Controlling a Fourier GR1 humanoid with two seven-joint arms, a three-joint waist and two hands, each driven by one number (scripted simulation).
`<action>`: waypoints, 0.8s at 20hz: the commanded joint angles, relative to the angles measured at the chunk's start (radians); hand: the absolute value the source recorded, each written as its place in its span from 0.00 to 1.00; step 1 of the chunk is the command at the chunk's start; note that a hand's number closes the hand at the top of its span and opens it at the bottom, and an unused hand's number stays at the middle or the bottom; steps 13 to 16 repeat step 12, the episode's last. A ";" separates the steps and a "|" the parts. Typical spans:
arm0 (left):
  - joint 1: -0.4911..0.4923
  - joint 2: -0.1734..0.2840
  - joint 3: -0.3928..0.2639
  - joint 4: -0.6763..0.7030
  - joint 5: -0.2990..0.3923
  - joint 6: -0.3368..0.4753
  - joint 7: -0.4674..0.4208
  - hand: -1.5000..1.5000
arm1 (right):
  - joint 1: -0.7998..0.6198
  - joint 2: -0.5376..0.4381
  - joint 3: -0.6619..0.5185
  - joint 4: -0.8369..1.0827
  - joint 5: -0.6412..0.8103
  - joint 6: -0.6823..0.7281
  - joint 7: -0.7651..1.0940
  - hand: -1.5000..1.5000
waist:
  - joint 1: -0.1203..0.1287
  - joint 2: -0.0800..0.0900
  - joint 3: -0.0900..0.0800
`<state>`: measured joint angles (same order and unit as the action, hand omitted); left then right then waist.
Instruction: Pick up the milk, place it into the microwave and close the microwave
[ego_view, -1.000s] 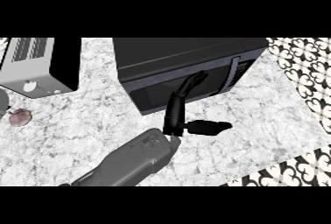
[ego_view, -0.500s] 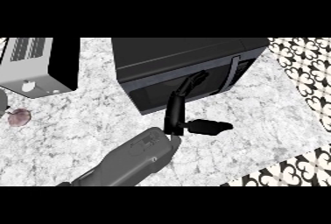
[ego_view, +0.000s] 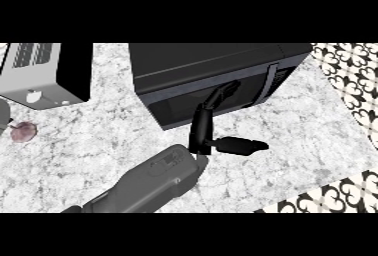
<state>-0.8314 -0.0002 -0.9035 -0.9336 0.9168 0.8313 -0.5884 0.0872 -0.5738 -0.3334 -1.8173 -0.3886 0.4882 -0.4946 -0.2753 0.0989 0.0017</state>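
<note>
Head view, the only one: the left robot hand (ego_view: 201, 132) comes in from the lower edge on a grey forearm and stands spread, its fingers (ego_view: 220, 96) stretched straight up against the microwave (ego_view: 207, 60) door (ego_view: 173, 107), thumb (ego_view: 240, 146) stuck out sideways over the surface (ego_view: 111, 130), pinching nothing. The right robot hand does not show. The milk is nowhere to be seen on the surface; I judge it sits inside the microwave behind the dark door, though the glass gives no look at it. The door seems flat with the front, beside the control strip (ego_view: 277, 80), but whether it has latched cannot be told from above. That is the main risk: if the fingers come away before the latch catches, the door may swing back out and the task is left undone. The fingertips lie high and toward the middle of the door, so a push that slides along the panel could slip off it. A push carried too far could shove the whole microwave back across the surface. The thumb, jutting out low, could snag on the way back. The pale appliance (ego_view: 37, 75) and the small reddish thing (ego_view: 23, 131) lie well apart at the left, out of harm's way
</note>
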 joint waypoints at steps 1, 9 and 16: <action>-0.056 0.000 0.049 0.067 0.036 0.016 -0.001 0.00 | -0.010 -0.001 0.022 0.048 -0.072 0.045 0.026 0.00 | -0.011 0.009 -0.001; -0.057 0.000 0.041 0.087 0.067 0.010 -0.036 0.00 | -0.065 -0.043 0.004 0.119 -0.153 0.090 0.051 0.00 | -0.017 0.009 -0.001; -0.064 0.000 0.039 0.096 0.077 0.009 -0.049 0.00 | -0.076 -0.055 0.004 0.153 -0.179 0.114 0.056 0.00 | -0.015 0.008 0.000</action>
